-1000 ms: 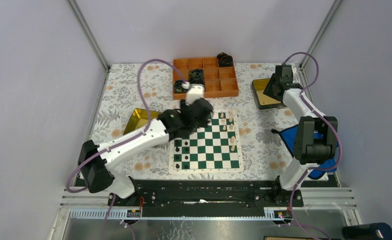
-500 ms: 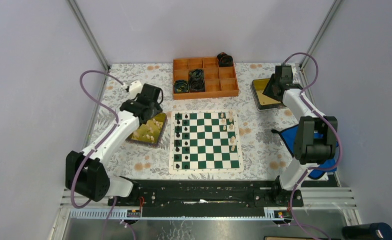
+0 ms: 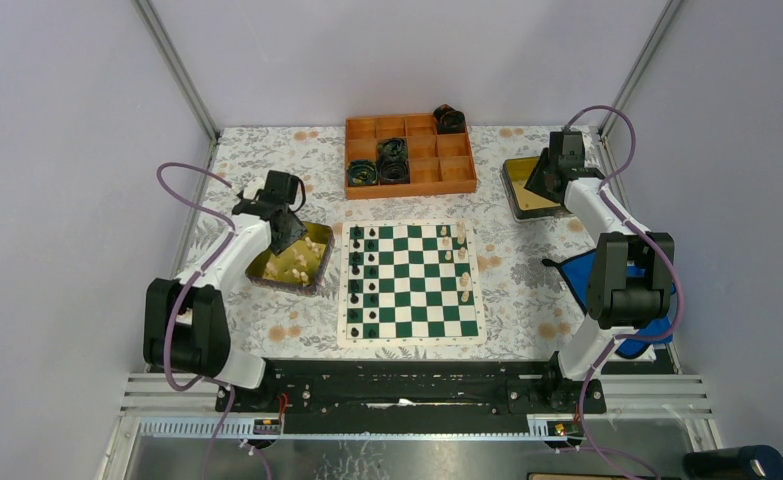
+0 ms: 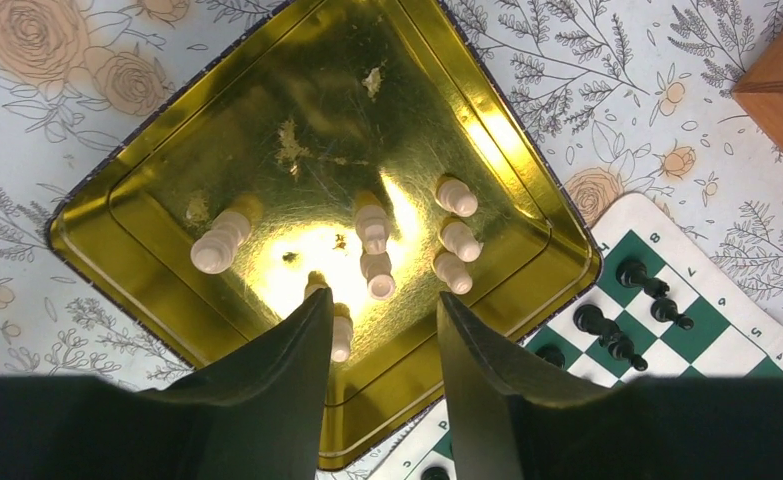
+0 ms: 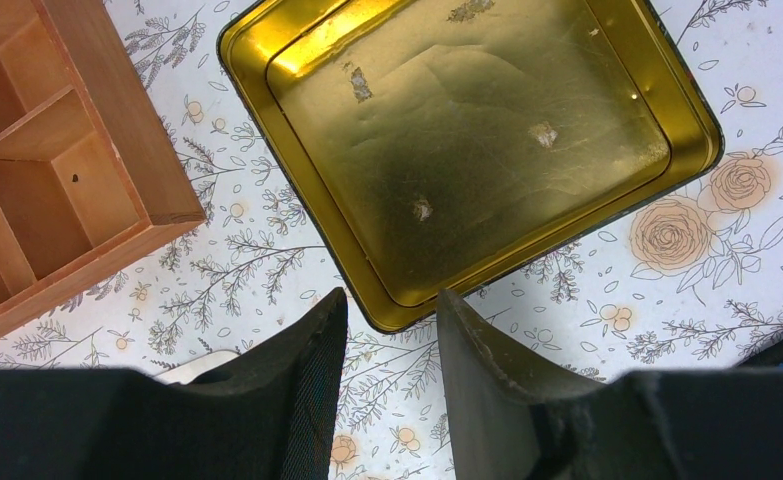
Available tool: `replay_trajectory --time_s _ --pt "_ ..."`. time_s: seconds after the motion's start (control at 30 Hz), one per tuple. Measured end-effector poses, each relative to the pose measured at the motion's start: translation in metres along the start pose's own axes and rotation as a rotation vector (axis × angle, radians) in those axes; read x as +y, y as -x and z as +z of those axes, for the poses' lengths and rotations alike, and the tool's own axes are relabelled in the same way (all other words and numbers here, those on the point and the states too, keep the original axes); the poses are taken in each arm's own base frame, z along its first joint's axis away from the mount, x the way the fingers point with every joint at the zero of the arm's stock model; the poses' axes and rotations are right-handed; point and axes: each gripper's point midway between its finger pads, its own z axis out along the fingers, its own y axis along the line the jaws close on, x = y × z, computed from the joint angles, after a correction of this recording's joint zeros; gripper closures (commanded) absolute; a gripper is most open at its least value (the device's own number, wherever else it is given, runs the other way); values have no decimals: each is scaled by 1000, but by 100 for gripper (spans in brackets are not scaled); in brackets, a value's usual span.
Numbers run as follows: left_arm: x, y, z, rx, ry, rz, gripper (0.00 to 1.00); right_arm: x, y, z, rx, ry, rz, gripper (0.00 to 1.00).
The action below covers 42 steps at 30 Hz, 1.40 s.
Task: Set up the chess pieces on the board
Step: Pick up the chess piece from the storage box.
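Though apart, left jaws over chess pieces [image 4: 372, 225], right jaws over tin [image 5: 467, 150]; board [image 4: 737, 300] "7".

the left gripper [image 4: 383, 300] hangs above a square gold tin [image 4: 267, 130], its 2 dark fingers [image 4: 287, 390] apart and nothing gripped between them. 8 cream pieces [image 4: 372, 228] lie on the tin floor: 1 alone toward the picture's left, 2 in the middle just above the gap of the jaws, 3 close together at the right, and 2 partly hidden behind a finger. the tin sits on a flowered tablecloth [image 4: 47, 310]. at the lower right a corner of the board [image 4: 737, 330] shows just beside the tin, with several black pieces [image 4: 635, 274] on its squares. a corner of an orange tray [image 4: 782, 70] is at the upper right.
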Motion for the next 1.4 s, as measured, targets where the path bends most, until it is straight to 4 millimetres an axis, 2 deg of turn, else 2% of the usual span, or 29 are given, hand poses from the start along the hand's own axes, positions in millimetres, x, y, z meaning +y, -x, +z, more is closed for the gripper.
replay_trajectory --time_s 0.43,1.1,1.4 --pt "-9 -12 24 81 -22 -17 56 -1 -2 2 7 -3 -1 55" --pt "0 -21 40 127 13 -24 58 -1 -4 4 12 -5 -2 55" --pt "1 -25 49 143 26 -15 66 -1 -4 4 12 -5 -2 55"
